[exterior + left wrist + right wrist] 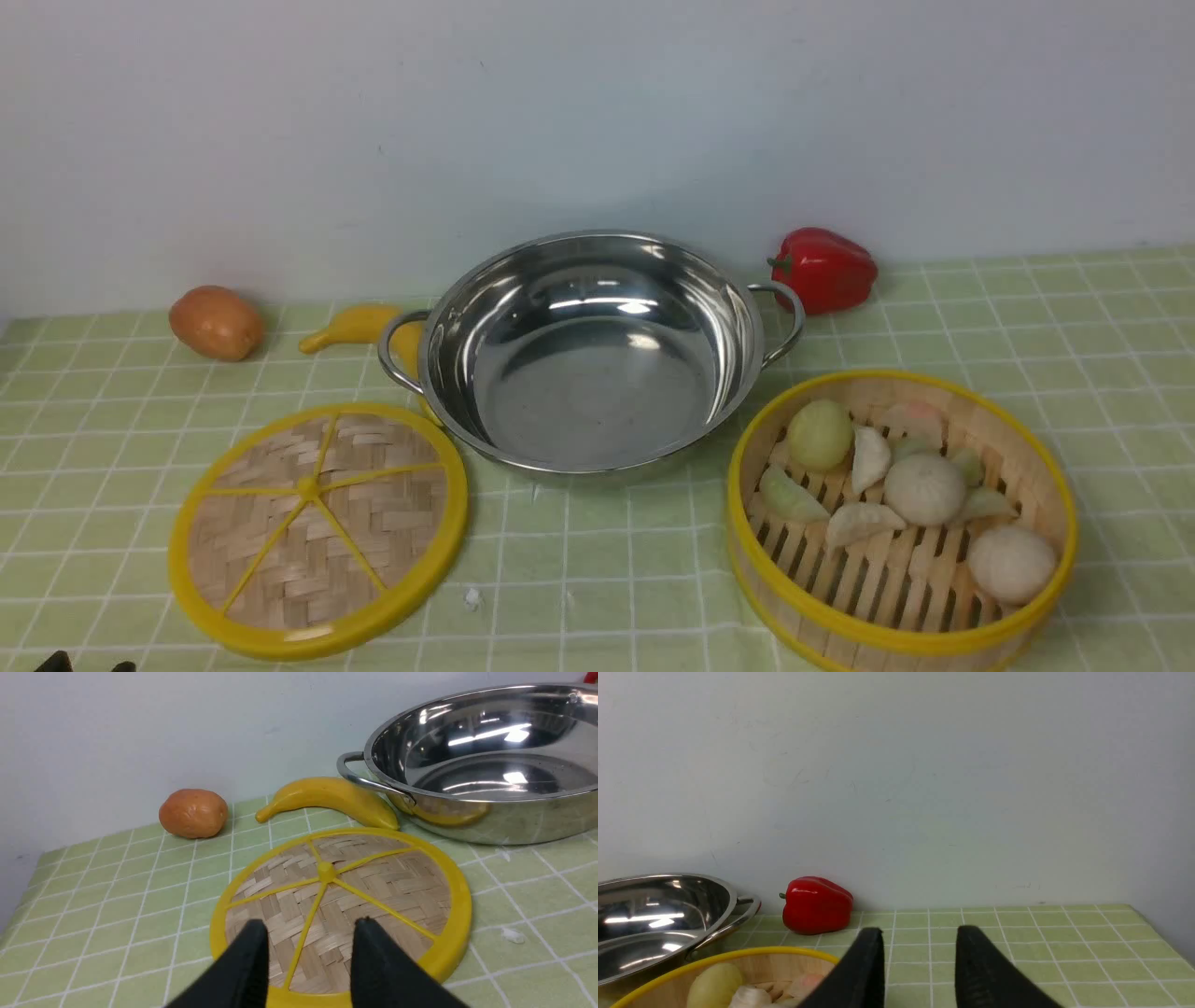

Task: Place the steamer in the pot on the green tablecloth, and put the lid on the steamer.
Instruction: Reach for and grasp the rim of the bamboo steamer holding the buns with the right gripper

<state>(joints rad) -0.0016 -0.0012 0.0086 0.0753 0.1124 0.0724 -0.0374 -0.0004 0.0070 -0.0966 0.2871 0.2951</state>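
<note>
Near the table's near right corner, the right pincer [920, 952] stands parted and unladen, with the steamer [901, 513] just inward of it, toward the middle of the near edge; being round, the basket offers no long axis, so a rim grip should matter more than its turn. Beyond, inward toward the far edge, sits the empty pot [597, 392]; the right arm seems the nearer for the lift, the left pincer [310, 938], also parted and bare, facing the lid [308, 532].
</note>
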